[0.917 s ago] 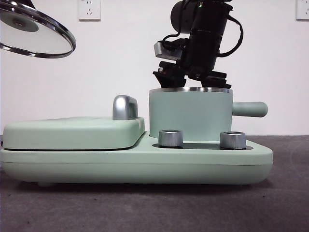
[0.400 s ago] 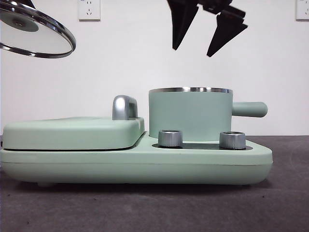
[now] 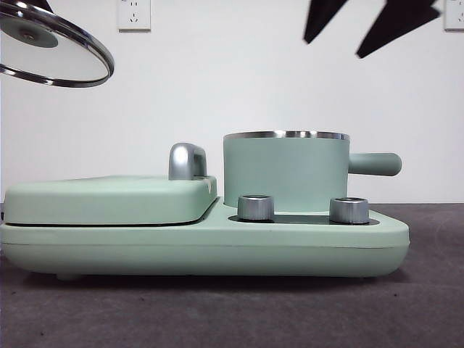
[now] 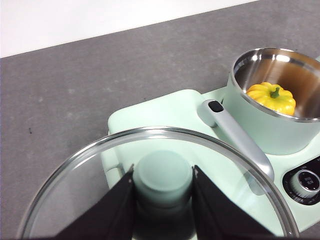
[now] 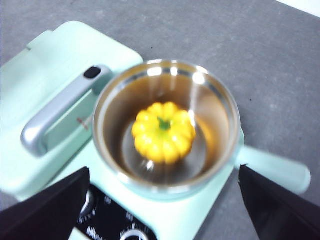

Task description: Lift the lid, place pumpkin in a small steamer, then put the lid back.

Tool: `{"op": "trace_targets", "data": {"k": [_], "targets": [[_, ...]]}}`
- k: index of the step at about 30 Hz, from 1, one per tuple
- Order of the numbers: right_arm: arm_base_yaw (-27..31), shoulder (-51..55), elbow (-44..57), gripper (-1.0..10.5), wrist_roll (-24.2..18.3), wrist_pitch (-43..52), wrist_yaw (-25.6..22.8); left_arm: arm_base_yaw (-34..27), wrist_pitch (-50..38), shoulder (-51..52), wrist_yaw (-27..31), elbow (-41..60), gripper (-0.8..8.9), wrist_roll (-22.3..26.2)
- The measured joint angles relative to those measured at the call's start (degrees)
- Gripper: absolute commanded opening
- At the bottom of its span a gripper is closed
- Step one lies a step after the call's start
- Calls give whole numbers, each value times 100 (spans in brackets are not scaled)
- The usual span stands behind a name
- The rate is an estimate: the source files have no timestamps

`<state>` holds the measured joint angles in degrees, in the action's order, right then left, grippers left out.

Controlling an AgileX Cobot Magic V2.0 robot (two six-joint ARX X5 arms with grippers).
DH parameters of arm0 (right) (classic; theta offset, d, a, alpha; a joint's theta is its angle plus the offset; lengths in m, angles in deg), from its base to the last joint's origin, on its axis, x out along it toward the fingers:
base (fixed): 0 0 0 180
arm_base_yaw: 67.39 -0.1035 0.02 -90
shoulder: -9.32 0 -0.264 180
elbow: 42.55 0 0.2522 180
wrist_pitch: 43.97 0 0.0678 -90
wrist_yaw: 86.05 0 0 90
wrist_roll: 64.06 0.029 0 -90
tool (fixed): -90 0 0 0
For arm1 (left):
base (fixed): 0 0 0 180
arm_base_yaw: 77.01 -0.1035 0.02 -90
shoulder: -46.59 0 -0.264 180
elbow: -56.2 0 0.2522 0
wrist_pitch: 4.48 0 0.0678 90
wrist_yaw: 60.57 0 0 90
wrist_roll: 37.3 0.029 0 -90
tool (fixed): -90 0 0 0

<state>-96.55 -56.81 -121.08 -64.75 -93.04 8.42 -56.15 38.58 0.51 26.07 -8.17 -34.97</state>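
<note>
Dark grey table (image 3: 232, 312) meets white wall (image 3: 217, 80).

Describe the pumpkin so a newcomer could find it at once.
Start at the long mint-green appliance base on the grey table. At one end stands the small steamer, a steel-lined pot with a stubby side handle, uncovered. The pumpkin sits on its floor: glossy yellow-orange, ribbed, green-stemmed, the only warm-coloured thing among mint and steel.

The right gripper (image 3: 373, 29) has risen out of the steamer (image 3: 286, 170) toward 1 o'clock, jaws spread and empty.
</note>
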Motion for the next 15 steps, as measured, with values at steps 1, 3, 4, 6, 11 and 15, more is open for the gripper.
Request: {"op": "trace_targets", "data": {"k": [1, 3, 4, 6, 11, 15], "targets": [[0, 205, 203, 458, 9, 33, 0, 0, 0, 2, -28, 0, 8, 0], [0, 586, 549, 458, 11, 42, -17, 0, -4, -2, -129, 0, 8, 0], [0, 756, 691, 458, 11, 35, -37, 0, -15, -4, -170, 0, 8, 0], [0, 1152, 981, 458, 11, 42, -157, 4, -66, -39, -306, 0, 8, 0], [0, 2083, 1480, 449, 13, -46, -374, 186, -208, -216, -417, 0, 8, 0], [0, 2723, 1633, 448, 13, -350, -472, 431, -503, -385, -431, 2, 8, 0]]}}
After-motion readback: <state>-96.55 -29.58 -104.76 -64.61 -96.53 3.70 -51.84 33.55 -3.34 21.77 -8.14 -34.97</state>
